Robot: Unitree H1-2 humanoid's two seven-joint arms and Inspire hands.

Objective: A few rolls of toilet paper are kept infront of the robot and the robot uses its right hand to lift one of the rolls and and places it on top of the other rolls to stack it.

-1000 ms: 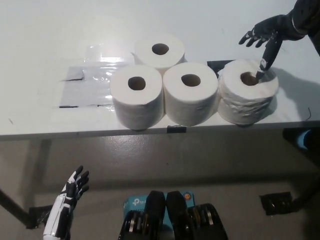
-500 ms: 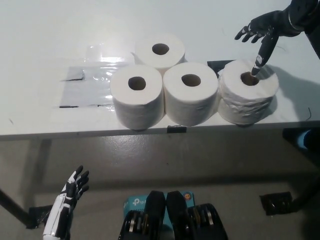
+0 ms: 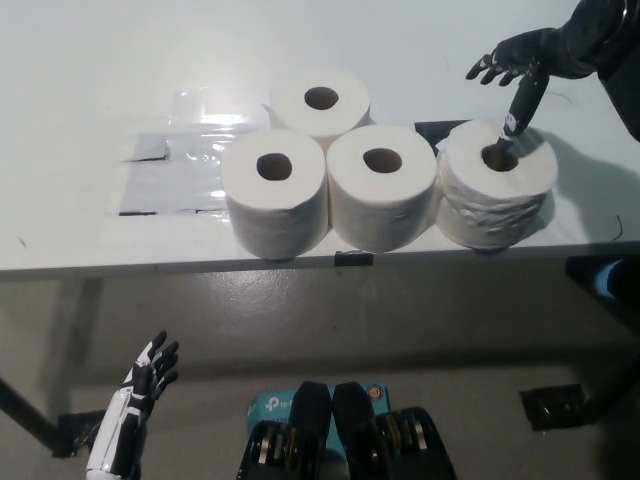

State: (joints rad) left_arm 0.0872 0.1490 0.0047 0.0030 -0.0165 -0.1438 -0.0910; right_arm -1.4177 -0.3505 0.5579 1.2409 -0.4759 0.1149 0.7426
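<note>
Right hand [image 3: 528, 62] over the far-right toilet roll [image 3: 497, 193], fingers spread, holding nothing; one finger points down at the roll's core hole, tip at or just inside the rim, can't tell which. Likely hooking the core to lift, since the roll looks too broad to grasp around. Roll stands upright on the white table [image 3: 90, 70] near the front edge, touching the middle roll [image 3: 381, 185]. Left roll [image 3: 274, 190] and back roll [image 3: 320, 101] complete a tight cluster: a flat base for stacking. Clear plastic sheet [image 3: 170, 165] lies left, out of the way. Left hand [image 3: 150, 375] rests low, below table level, fingers apart, empty
</note>
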